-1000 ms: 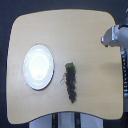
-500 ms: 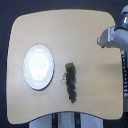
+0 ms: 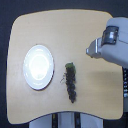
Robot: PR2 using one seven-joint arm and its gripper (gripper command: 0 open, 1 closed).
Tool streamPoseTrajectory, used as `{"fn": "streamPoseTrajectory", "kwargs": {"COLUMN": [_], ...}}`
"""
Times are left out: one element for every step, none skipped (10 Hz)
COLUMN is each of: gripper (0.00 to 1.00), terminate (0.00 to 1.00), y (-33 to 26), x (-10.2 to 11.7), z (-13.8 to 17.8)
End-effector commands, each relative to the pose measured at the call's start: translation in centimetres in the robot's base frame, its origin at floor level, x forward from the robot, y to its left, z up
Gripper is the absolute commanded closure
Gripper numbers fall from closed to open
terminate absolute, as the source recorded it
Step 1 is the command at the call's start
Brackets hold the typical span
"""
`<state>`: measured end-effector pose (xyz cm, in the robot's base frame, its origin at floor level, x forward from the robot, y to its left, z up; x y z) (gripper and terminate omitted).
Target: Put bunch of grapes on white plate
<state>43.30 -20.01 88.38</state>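
Grapes were what I had to move: the bunch of grapes (image 3: 70, 82) lay lengthwise near the middle of the tabletop (image 3: 65, 30), its green leafy end pointing toward the far edge and the dark berries trailing toward the near edge. The white plate (image 3: 38, 66) sat beside it toward the exterior view's left edge, close but apart, with nothing on it. My gripper (image 3: 90, 51) hung over the tabletop on the exterior view's right, well short of the bunch and holding nothing; at that resolution I could not tell whether its claw was spread or closed. In my judgement the step was the reach, and to do it well I needed to bring the claw above the thick middle of the cluster, turned so its jaws closed across the narrow width, then descend gently so the berries would not roll. I could read no brand, label or writing anywhere.
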Motion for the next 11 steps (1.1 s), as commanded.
{"fn": "streamPoseTrajectory", "kwargs": {"gripper": [0.0,0.0,0.0,0.0,0.0,0.0,0.0,0.0,0.0,0.0,0.0], "terminate": [0.0,0.0,0.0,0.0,0.0,0.0,0.0,0.0,0.0,0.0,0.0], "y": [8.3,9.6,10.8,11.7,12.7,13.9,14.3,14.9,15.2,15.4,15.5], "x": [-4.4,-4.8,-5.3,-6.0,-6.8,-7.2,-7.2,-6.9,-6.5,-6.4,-5.9], "z": [-3.0,-3.5,-4.1,-4.9,-6.0,-7.6,-8.6,-10.4,-12.2,-13.6,-14.5]}}
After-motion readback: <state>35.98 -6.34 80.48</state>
